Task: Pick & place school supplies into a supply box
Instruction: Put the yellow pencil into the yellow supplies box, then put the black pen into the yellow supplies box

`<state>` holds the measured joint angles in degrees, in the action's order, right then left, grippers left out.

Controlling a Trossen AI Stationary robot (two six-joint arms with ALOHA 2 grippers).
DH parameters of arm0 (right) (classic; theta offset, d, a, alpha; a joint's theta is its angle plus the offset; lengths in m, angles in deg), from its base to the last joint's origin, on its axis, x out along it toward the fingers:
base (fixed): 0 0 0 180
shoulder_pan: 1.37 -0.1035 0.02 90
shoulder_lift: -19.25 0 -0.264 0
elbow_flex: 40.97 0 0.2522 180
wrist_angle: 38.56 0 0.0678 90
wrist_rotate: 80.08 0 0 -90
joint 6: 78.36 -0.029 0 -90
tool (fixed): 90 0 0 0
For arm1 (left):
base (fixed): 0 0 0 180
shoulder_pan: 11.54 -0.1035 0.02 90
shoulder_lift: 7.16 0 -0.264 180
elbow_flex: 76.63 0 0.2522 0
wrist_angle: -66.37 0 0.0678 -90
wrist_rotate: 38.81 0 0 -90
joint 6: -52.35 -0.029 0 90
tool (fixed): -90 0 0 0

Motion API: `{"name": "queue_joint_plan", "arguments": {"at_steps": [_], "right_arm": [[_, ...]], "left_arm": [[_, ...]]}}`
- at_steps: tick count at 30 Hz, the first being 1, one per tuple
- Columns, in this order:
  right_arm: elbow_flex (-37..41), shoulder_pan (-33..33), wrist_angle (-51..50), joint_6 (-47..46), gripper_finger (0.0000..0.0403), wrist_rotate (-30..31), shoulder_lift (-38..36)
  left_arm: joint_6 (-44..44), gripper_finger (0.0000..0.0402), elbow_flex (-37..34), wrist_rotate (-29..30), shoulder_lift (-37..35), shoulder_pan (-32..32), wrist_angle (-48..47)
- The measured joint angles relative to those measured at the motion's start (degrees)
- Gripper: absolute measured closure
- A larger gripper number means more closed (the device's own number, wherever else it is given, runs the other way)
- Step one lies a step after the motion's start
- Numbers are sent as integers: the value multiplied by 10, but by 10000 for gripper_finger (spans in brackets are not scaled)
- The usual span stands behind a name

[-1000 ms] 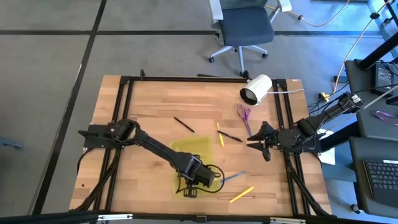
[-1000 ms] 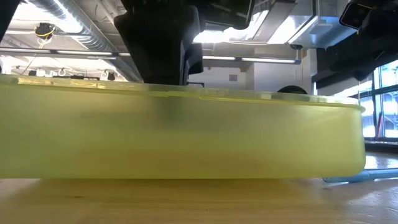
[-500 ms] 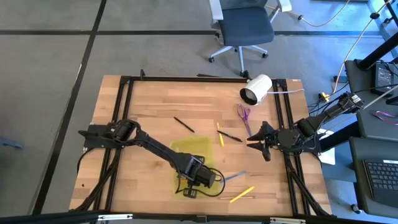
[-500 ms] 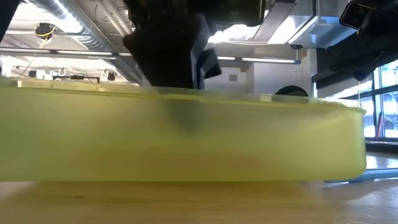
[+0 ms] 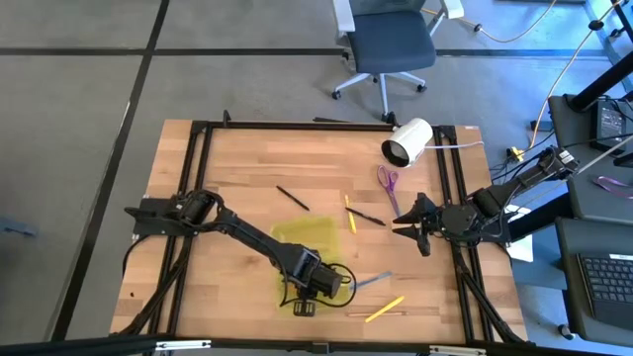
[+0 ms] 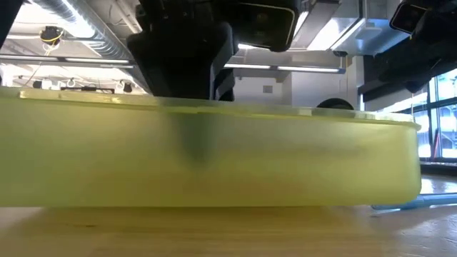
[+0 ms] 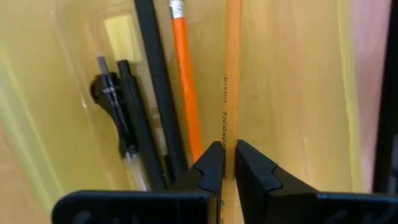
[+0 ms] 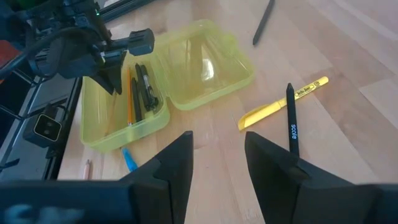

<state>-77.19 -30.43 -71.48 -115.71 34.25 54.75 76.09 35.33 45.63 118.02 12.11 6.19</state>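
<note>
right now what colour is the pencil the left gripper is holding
Yellow-orange, with dark printed lettering; the pencil shows best in the left wrist view, pinched by the left gripper.

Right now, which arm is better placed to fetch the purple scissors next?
The right, probably. Its pincer hangs open just beside the purple scissors on the table's right side. The left pincer is down in the supply box, shut on a yellow pencil, and would have to let go first.

Probably a robotics lab or office. An office chair (image 5: 388, 44) stands on grey floor; a keyboard (image 5: 605, 280) sits beside the table (image 5: 247, 158). Ceiling ducts (image 6: 78, 32) run overhead.
</note>
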Motion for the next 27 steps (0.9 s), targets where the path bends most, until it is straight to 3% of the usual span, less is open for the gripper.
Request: {"name": "queue_joint_plan", "arguments": {"at_steps": [12,27], "right_arm": [[0,0,0,0,253,0,0],[0,0,0,1,253,0,0]], "left_arm": [[55,380,0,37,0,7,4],[70,342,0,41,0,18,4]]}}
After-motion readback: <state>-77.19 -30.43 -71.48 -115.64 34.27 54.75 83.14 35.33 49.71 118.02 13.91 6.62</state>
